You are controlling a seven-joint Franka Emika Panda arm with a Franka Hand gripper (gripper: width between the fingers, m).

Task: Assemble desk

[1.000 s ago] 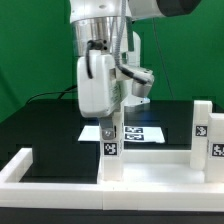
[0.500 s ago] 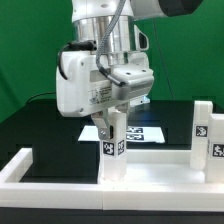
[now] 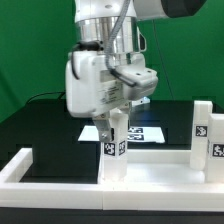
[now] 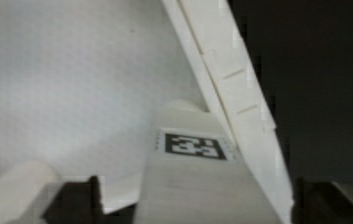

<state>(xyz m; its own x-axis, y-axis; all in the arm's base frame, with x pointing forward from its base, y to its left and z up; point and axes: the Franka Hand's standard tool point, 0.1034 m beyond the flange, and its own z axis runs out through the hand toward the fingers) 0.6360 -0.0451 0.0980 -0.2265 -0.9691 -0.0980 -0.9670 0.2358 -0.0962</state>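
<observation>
The black counter (image 3: 40, 125) carries the white border rail (image 3: 20, 170), the desk tabletop (image 3: 150, 165) and the marker board (image 3: 145, 133).

White leg block (image 3: 112, 150) carries a black-and-white square tag (another shows in the wrist view). Second white block (image 3: 203, 125) at 3 o'clock, tagged likewise. Table (image 3: 50, 135) black; backdrop (image 3: 30, 50) green; border rail (image 3: 60, 190) white.

no readable text, leg block (image 3: 113, 150) tags (patterns only)
</observation>
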